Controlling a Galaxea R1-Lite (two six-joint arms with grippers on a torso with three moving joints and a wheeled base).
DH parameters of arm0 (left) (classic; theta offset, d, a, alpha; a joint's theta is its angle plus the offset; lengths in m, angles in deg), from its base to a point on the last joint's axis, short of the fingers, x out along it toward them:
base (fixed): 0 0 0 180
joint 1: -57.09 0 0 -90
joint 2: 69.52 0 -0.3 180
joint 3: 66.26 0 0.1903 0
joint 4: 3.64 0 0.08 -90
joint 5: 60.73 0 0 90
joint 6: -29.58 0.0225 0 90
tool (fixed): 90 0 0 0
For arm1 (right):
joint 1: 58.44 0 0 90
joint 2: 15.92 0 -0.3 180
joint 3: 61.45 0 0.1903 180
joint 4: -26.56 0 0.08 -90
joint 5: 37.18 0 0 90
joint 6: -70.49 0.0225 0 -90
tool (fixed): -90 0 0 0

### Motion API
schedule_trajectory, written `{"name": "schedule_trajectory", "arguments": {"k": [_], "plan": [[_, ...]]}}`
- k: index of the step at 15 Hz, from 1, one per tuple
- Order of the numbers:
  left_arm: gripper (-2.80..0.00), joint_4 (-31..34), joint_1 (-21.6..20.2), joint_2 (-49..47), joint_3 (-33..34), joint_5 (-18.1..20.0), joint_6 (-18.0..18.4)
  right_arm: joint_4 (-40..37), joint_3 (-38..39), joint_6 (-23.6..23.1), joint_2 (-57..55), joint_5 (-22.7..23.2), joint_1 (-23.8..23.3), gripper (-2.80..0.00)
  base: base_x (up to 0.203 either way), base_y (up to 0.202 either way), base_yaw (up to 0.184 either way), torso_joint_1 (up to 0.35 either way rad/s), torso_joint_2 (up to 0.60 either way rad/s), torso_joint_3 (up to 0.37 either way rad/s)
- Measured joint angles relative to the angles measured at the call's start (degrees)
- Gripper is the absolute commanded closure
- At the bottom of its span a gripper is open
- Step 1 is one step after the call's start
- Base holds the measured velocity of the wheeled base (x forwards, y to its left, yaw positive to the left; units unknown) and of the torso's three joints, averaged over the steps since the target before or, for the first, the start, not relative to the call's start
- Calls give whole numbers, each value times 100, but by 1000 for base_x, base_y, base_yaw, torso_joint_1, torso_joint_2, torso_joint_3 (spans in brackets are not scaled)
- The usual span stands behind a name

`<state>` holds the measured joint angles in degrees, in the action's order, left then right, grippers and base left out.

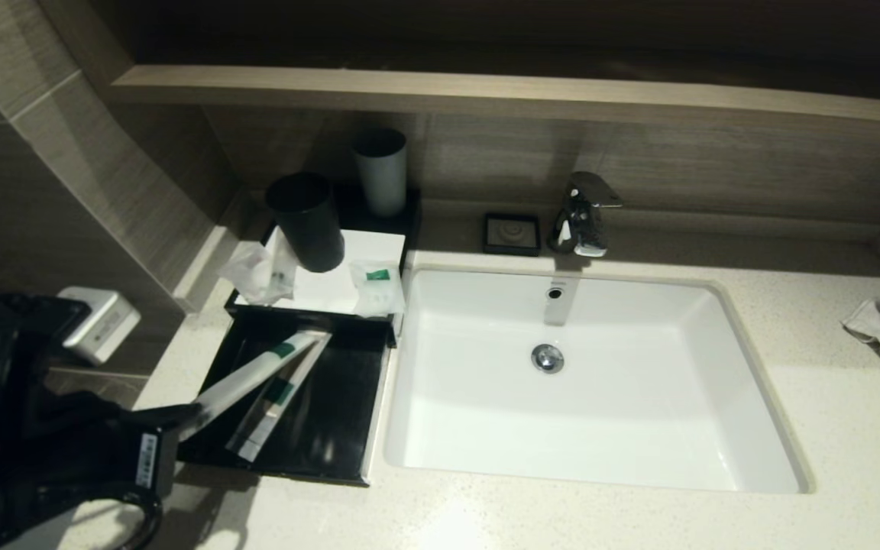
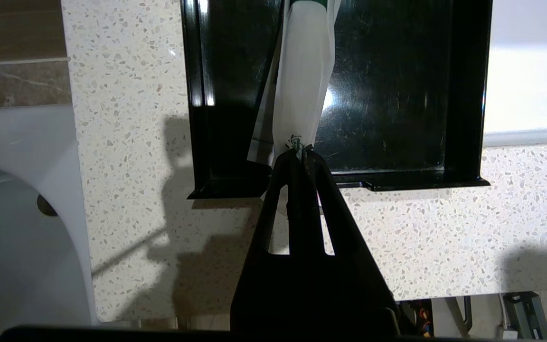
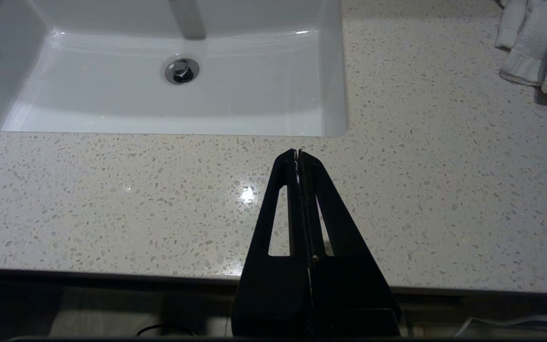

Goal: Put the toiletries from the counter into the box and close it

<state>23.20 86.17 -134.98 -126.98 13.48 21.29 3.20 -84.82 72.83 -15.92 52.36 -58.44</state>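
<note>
The left hand [image 2: 300, 153] is clamped on the near end of a long thin packet [image 1: 253, 376], which slants over the open black drawer [image 1: 333, 428] of the box [image 1: 363, 252]; a second long packet [image 1: 276, 405] lies in the drawer beneath it. The packet looks light, limp and slick, so the end pinch seems to suit it. Two pouches [image 1: 375, 286] rest on the box's white top. The speckled tabletop [image 1: 829, 412] around the sink [image 1: 723, 305] looks hard and smooth. The right hand [image 3: 298, 153] is pressed together, parked over bare tabletop.
</note>
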Motion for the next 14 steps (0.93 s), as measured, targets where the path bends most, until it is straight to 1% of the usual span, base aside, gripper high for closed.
{"name": "schedule_trajectory", "arguments": {"k": [3,9,12,14], "plan": [[0,-141,1,-332,-21,5,-6,0,0,2,0,-2,0,0,0,0,0,0,0,0],[0,-578,2,-1107,-21,0,-127,0,0,2,0,-6,0,0,0,0,0,0,0,0],[0,-747,2,-1450,-22,-4,-285,0,0,0,0,-2,0,0,0,0,0,0,0,0],[0,-842,2,-1621,-23,-24,-327,0,0,2,0,-2,0,0,0,0,0,0,0,0]]}}
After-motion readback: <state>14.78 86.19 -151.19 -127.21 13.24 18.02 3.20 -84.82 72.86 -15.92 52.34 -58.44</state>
